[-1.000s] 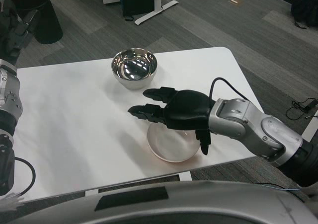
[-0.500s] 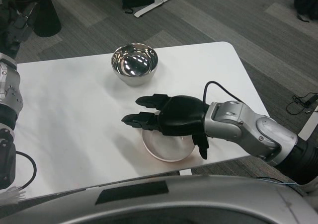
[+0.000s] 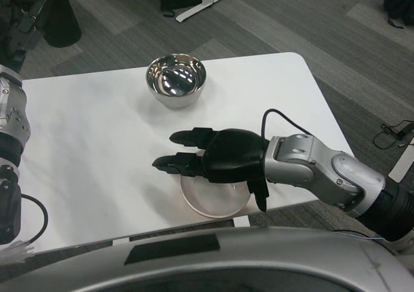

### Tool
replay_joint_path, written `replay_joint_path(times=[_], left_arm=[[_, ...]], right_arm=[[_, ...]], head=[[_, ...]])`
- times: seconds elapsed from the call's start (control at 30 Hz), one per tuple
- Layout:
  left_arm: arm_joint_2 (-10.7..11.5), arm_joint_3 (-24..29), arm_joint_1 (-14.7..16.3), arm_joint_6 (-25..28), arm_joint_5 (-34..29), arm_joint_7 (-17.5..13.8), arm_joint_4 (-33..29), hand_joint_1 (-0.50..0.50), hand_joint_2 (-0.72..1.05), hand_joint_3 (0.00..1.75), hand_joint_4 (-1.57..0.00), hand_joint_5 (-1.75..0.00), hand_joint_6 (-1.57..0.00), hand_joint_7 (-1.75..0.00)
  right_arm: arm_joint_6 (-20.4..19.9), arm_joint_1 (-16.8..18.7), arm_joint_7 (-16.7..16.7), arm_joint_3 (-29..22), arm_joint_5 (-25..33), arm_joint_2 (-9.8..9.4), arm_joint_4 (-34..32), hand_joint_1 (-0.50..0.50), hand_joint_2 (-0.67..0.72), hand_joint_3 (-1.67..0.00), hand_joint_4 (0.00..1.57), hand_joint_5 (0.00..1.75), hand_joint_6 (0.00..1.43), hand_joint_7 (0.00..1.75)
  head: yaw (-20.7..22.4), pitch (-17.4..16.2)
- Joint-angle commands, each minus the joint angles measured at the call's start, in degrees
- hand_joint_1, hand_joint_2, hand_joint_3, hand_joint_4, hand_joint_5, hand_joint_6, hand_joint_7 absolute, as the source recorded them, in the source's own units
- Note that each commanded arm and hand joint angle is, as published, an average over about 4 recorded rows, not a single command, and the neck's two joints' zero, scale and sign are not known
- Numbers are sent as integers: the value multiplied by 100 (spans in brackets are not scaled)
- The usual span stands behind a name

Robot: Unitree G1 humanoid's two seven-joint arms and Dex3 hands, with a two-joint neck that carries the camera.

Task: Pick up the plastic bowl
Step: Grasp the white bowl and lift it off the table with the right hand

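A pale translucent plastic bowl [image 3: 210, 201] sits near the front edge of the white table [image 3: 90, 149]. My right hand [image 3: 217, 156] hovers directly over it with fingers spread and pointing left, covering the bowl's far half; nothing is held in it. Whether the palm touches the rim is hidden. My left hand [image 3: 18, 20] is raised at the far left edge of the picture, away from the bowl, its fingers partly cut off by the frame.
A shiny metal bowl [image 3: 176, 80] stands at the back middle of the table. A black bin [image 3: 55, 17] and a desk leg [image 3: 194, 7] are on the carpet beyond. The table's front edge lies just below the plastic bowl.
My right hand has slid left and slightly toward the table's front over the plastic bowl. The whole picture shifted a little, so the camera moved too.
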Motion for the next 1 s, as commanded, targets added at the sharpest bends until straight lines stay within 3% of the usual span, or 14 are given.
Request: replay_joint_path(times=[0.03,0.13,0.17,0.2,0.23,0.27,0.37,0.43,0.5,0.6,1.0], left_arm=[[100,11,110,3,-65,1,-47,-50,87,9,0,0,-5,-7],[100,5,117,3,-87,5,-47,-50,87,9,0,0,-5,-7],[100,5,128,1,-98,5,-47,-50,87,9,0,0,-5,-7],[100,5,139,-1,-109,5,-47,-50,87,9,0,0,-5,-7],[100,7,152,-3,-117,5,-47,-50,87,9,0,0,-5,-7],[100,9,165,-6,-126,5,-47,-50,87,9,0,0,-5,-9],[100,13,192,-10,-131,5,-51,-50,87,9,0,0,-5,-10],[100,13,222,-19,-144,5,-64,-50,87,9,0,0,-5,-7],[105,18,253,-23,-161,5,-86,-50,87,9,0,0,-5,-7],[109,22,295,-23,-188,5,-111,-50,87,9,0,0,-5,-7],[109,22,431,-23,-265,5,-176,-50,87,9,0,0,-5,-7]], right_arm=[[-75,46,-25,63,31,-86,-6,-33,-29,-44,0,0,0,0],[-1,31,43,118,25,-139,0,-33,-46,-109,4,10,0,0],[32,33,74,129,20,-183,2,-34,-53,-135,7,32,0,0],[65,35,105,140,16,-226,5,-35,-57,-147,10,53,0,0],[76,35,122,142,9,-257,5,-38,-59,-153,14,75,0,3],[87,35,140,144,3,-288,5,-40,-60,-159,27,104,0,14],[101,22,179,144,-24,-328,5,-42,-60,-159,74,145,11,59],[109,-9,223,140,-85,-350,5,-42,-60,-159,91,160,61,105],[105,-48,241,123,-164,-350,5,-42,-60,-159,97,165,108,140],[101,-99,248,48,-241,-350,5,-42,-60,-157,98,165,126,154],[79,-308,324,-477,-360,-350,5,-42,-56,-143,101,155,124,148]], head=[[-19,27],[0,37],[4,37],[6,40],[6,43],[6,48],[17,55],[31,55],[44,51],[66,47],[83,67]])
